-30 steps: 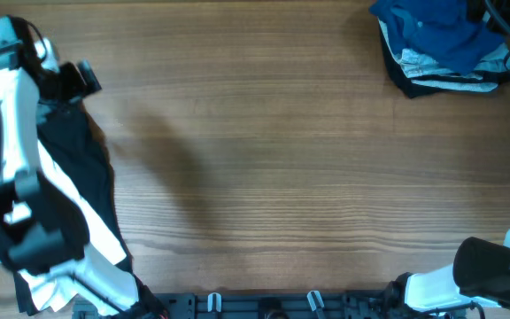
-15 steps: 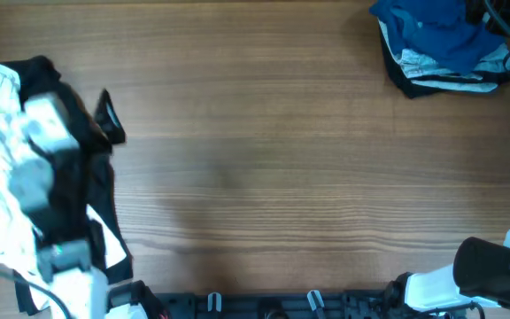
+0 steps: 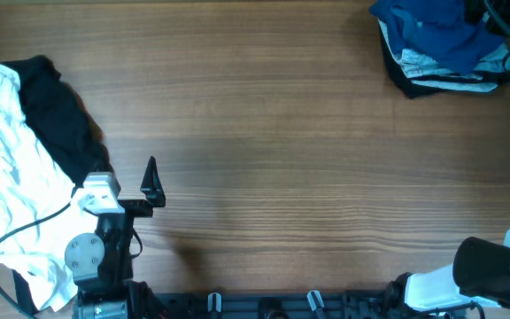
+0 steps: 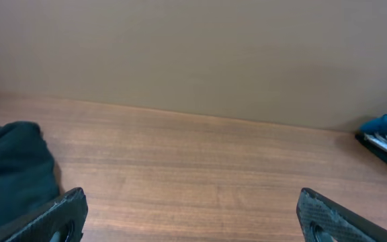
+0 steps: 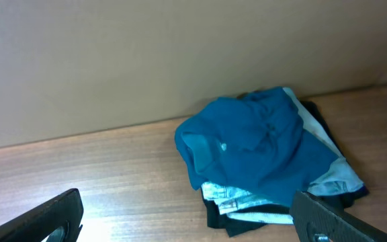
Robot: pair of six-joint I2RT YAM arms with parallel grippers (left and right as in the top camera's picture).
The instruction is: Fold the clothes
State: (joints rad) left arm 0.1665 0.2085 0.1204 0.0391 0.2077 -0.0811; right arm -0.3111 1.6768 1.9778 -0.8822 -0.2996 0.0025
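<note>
Pick-up step, likely: nothing gripped; left gripper (image 4: 193,220) spread, empty, near table's (image 3: 282,133) front left; right gripper (image 5: 187,222) spread, empty; crumpled white garment (image 3: 7,182) and black garment (image 3: 56,115) at table's left edge; folded stack (image 3: 441,44), blue on top, at its far right corner; next calls for dragging one piece to bare wood centre; beige wall (image 4: 193,47) behind.

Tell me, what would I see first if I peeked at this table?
Probably the bright blue garment topping a stack of clothes in the far right corner. Next comes the crumpled white garment with a black garment lying against it at the left edge. The left arm sits beside them, its fingers spread wide and empty.
</note>
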